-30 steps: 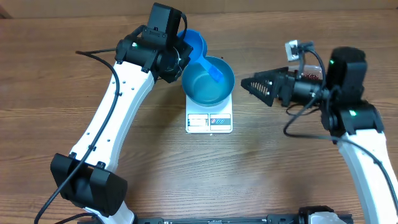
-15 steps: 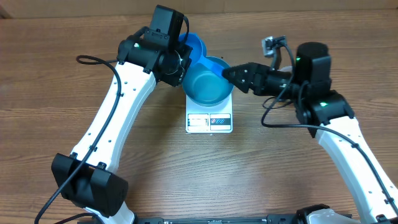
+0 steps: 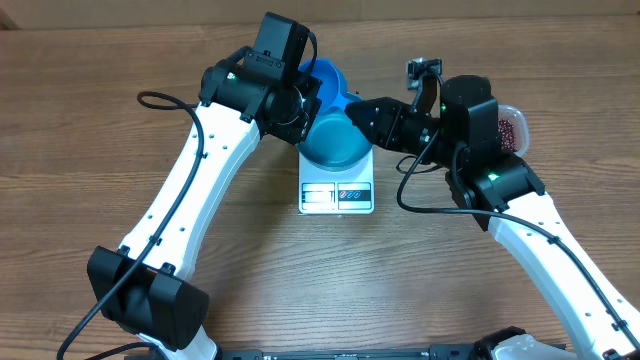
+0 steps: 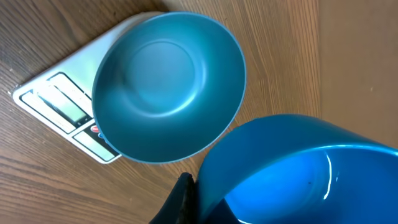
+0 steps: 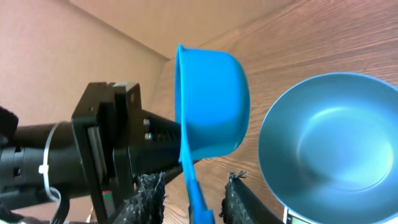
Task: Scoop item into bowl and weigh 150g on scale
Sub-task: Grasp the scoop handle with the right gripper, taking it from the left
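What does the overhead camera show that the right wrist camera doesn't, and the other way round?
Only overhead: the clear plastic tub of small dark red-brown beans, and the display of the flat white square scale. Only right wrist: the handle of the small blue plastic scoop between the parted fingers of the right end effector. Both: the round blue bowl and that scoop.

Glossy plastic scoop (image 5: 211,106), smooth satin-sheen bowl (image 5: 336,137), matt wood-grain table (image 3: 90,140).

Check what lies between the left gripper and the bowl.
Only the blue scoop, held tilted in the left gripper; the right wrist view shows it.
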Controlling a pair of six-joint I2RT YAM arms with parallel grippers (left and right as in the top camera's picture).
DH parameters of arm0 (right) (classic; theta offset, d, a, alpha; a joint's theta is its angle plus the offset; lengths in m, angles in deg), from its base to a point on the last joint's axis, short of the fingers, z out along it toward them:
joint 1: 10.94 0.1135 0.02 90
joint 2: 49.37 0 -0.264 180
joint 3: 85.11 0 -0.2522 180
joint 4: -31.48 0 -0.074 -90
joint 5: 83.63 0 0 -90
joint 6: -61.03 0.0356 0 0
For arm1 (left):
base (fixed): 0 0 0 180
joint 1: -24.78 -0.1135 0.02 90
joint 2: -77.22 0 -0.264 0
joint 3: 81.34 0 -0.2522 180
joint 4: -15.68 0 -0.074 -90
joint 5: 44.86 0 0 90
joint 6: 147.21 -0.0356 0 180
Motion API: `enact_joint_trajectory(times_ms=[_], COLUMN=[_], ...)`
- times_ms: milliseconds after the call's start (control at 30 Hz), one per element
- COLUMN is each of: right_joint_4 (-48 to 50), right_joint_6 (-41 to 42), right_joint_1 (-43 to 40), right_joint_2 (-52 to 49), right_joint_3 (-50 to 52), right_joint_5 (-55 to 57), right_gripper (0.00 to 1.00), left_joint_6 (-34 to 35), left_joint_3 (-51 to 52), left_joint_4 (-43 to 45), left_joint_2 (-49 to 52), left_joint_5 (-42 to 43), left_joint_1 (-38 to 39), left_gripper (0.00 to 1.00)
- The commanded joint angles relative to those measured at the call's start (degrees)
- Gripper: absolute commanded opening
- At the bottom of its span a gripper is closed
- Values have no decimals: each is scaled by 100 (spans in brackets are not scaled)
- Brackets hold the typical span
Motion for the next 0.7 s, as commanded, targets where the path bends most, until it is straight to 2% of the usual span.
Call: enact_joint_trajectory(times_ms=[0, 267, 667], right_joint_4=[57, 98, -2], right_joint_6=[52, 138, 136], right_joint_1=[22, 22, 22], right_joint_2=[4, 4, 4], right_joint_3=[-122, -122, -120], right_joint_5=[201, 201, 197], right_gripper=[30, 22, 19], left_joint_6=[72, 81, 186], left_joint_3=[26, 26, 26], left_joint_4=[-17, -96, -70], left_joint_2=[-76, -76, -76], left_joint_5=[199, 192, 168], left_joint_1=[55, 162, 153], left_gripper=[4, 4, 4])
